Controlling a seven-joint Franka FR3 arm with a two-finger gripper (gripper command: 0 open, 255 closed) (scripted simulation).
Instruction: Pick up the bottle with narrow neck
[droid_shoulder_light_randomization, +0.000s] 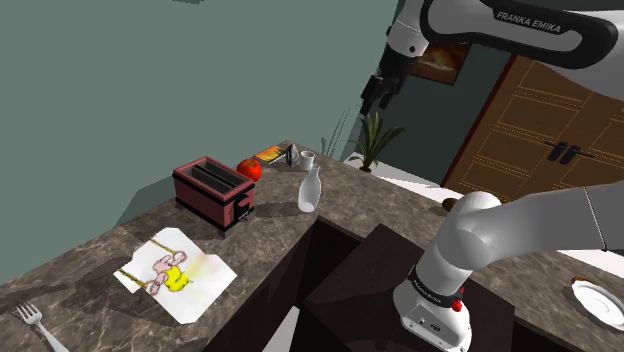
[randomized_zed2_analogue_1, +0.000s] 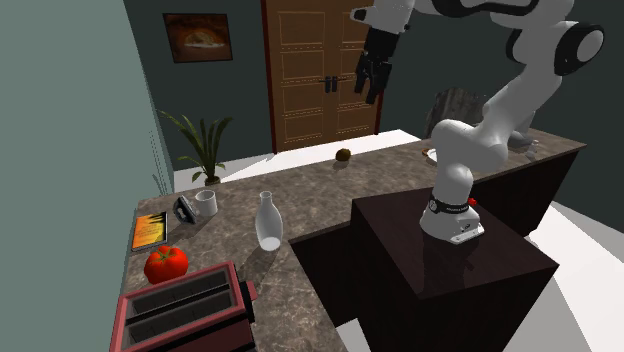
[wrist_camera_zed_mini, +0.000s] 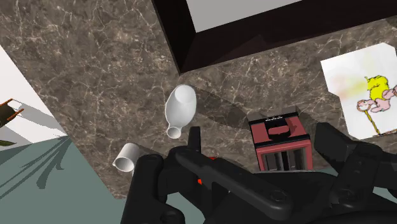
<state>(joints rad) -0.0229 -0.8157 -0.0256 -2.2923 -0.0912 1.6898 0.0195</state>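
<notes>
The narrow-necked bottle is white and stands upright on the dark marble counter, near its inner edge. It also shows from across the counter and from straight above. My black gripper hangs high over the counter, well above the bottle and off towards the plant side. Its fingers stand apart with nothing between them, so the gripper is open. The bottle lies ahead of the fingertips, far below them.
A red toaster, a tomato, a white mug and a book surround the bottle. A drawing on paper and a fork lie nearer. A plant stands beyond the counter.
</notes>
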